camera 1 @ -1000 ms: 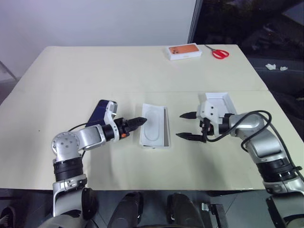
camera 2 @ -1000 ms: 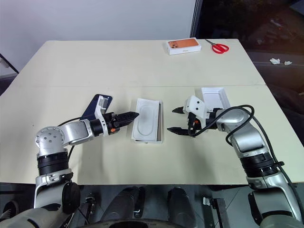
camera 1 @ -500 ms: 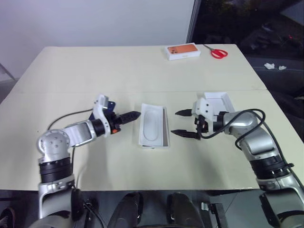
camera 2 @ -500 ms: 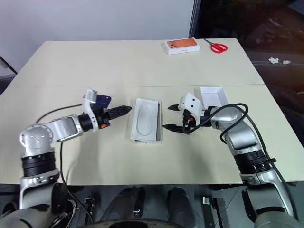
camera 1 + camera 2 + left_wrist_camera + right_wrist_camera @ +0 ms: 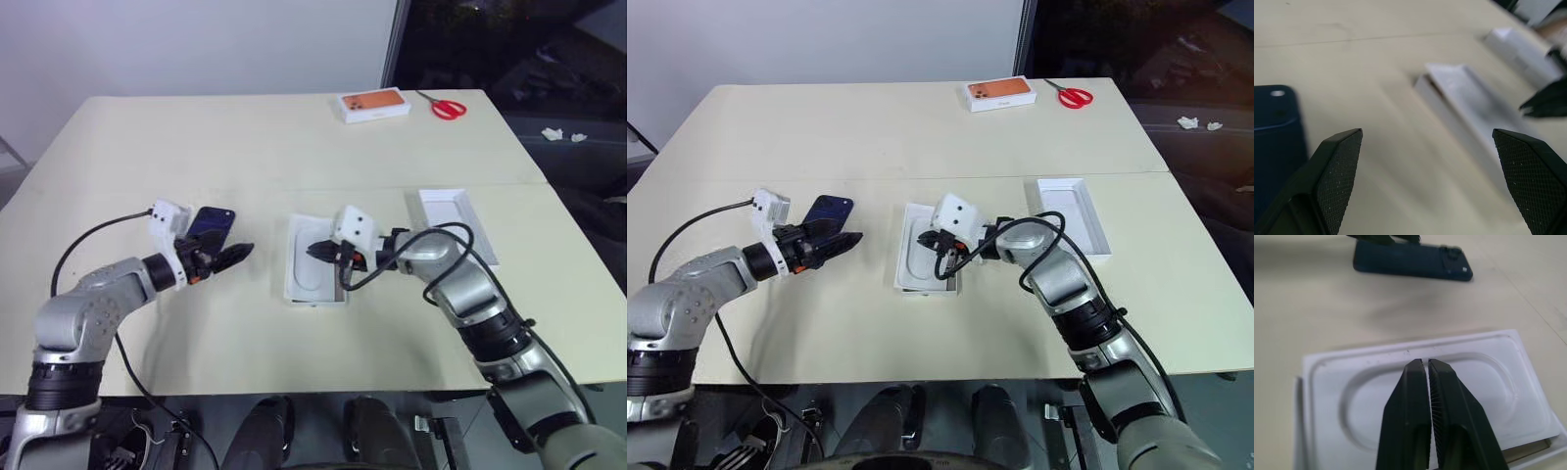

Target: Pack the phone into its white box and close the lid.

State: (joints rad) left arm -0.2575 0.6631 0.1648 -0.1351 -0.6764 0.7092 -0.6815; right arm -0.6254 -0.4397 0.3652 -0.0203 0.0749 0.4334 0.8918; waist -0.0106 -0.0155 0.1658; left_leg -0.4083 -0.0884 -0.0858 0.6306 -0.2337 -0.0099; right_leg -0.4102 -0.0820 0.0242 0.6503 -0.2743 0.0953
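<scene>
Two arms reach over a big cream surface (image 5: 294, 147). In the middle lies the white box (image 5: 315, 262), and a thin white insert (image 5: 1425, 396) with an oval dip sits on top of it. At about three o'clock from the box, a little way off, the lid (image 5: 453, 217) lies with its plain white inside up. At about nine o'clock from the box, the dark blue phone (image 5: 210, 221) lies flat on the surface. The left tool (image 5: 233, 254) hangs just beside the phone, at its five o'clock, with its two black fingers (image 5: 1337, 166) spread wide and nothing between them. The right tool (image 5: 315, 251) sits over the insert with its fingers pressed tight together, gripping nothing. Far off at one o'clock are a white box with an orange picture (image 5: 373, 104) and red scissors (image 5: 446, 106).
</scene>
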